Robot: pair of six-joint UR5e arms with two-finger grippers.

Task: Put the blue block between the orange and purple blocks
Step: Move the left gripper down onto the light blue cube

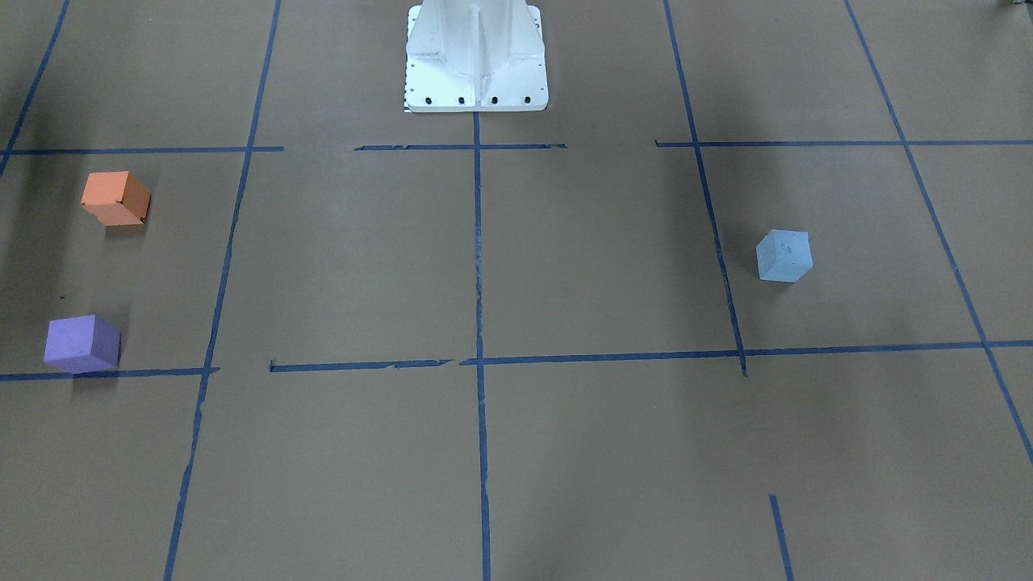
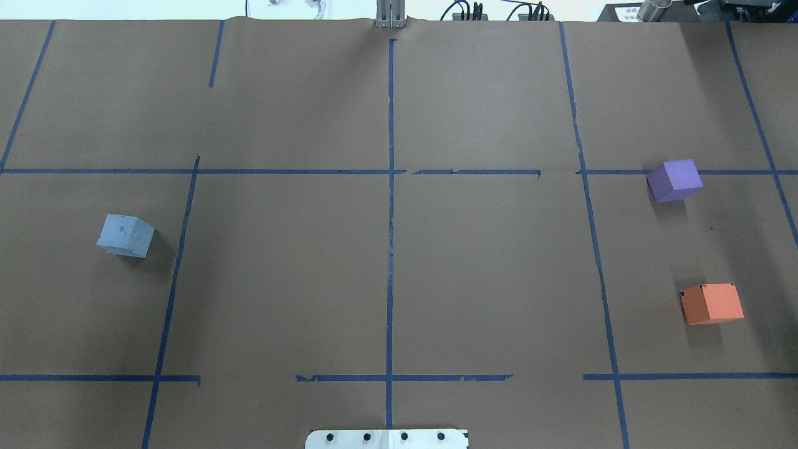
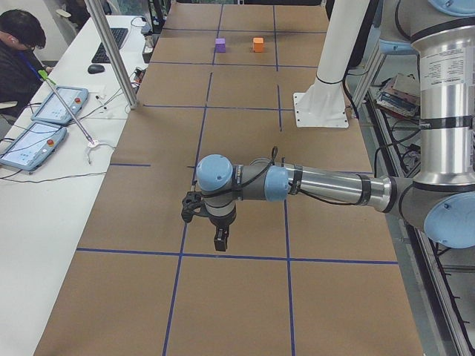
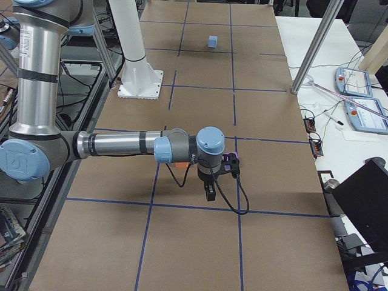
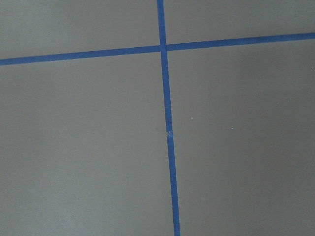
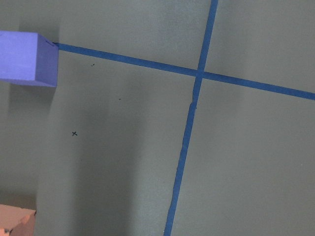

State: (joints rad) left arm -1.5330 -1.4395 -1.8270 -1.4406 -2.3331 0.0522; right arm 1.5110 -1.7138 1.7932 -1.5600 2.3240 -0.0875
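1. The blue block [image 2: 126, 236] sits alone in the left half of the bench, about midway between my edge and the operators' edge. It is a cube with no long axis, turned slightly askew to the tape lines.
2. The orange block [image 2: 712, 304] and purple block [image 2: 674, 180] stand towards the right end, well apart from the blue one. Purple is nearer the operators' edge and orange nearer mine, with bare paper between them.
3. My left gripper [image 3: 220, 239] hangs above the left end of the bench, fingers pointing down. It shows only from the side, so I cannot tell how far its jaws stand apart.
4. My left wrist camera sees only a tape crossing, so the blue block is not directly under it. I cannot tell which way the block lies from it.
5. My right gripper [image 4: 209, 193] hovers at the right end, close to the orange and purple pair. I cannot tell its opening either.
6. My judgement is that the left arm is nearer the blue block and should pick it up. The block must then cross the whole bench to the gap at the right end.
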